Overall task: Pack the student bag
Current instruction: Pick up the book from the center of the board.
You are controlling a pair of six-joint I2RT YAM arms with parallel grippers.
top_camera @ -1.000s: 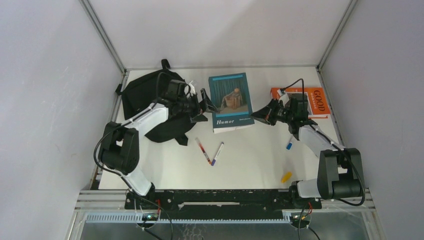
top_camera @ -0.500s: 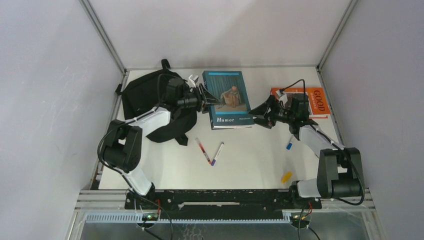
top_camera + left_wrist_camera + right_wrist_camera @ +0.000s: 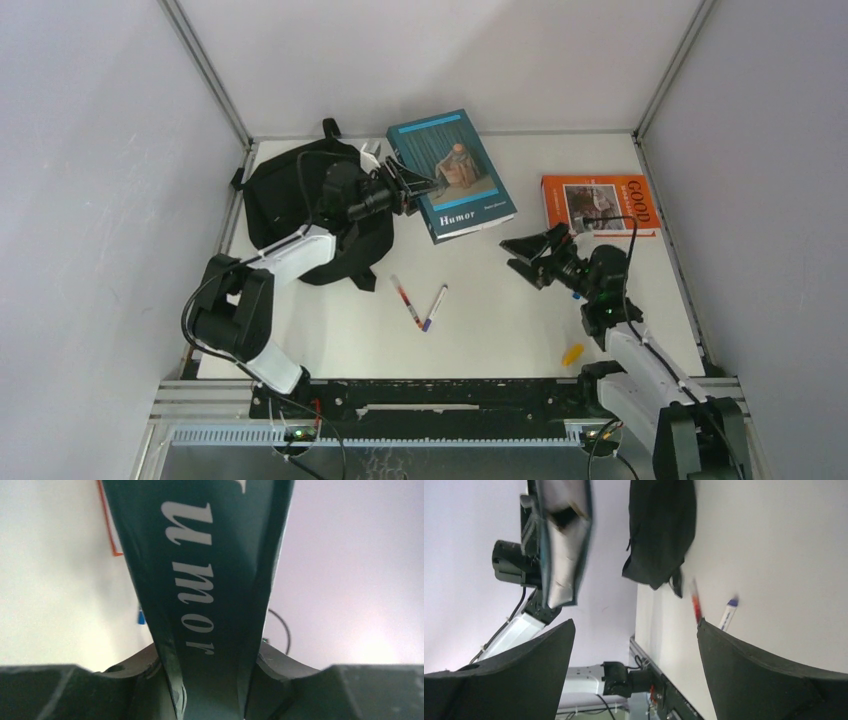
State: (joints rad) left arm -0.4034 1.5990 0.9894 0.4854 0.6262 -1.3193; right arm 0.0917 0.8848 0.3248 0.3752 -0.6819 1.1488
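place: robot lab cell | evidence: white table (image 3: 500, 325), plain grey panel walls (image 3: 100, 200), aluminium frame posts (image 3: 205, 70)

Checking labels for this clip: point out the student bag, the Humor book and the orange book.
student bag (image 3: 275, 195), top external view, upper left panel.
Humor book (image 3: 452, 178), top external view, cover picture.
orange book (image 3: 598, 200), top external view, cover photo.

teal book (image 3: 452, 176), orange book (image 3: 600, 203), red-marked pen (image 3: 405, 301), blue-tipped pen (image 3: 434, 307)

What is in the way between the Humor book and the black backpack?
Nothing visible. The left gripper holds the Humor book up right beside the backpack. The left arm reaches across the backpack, though, and I cannot tell whether its zip is open.
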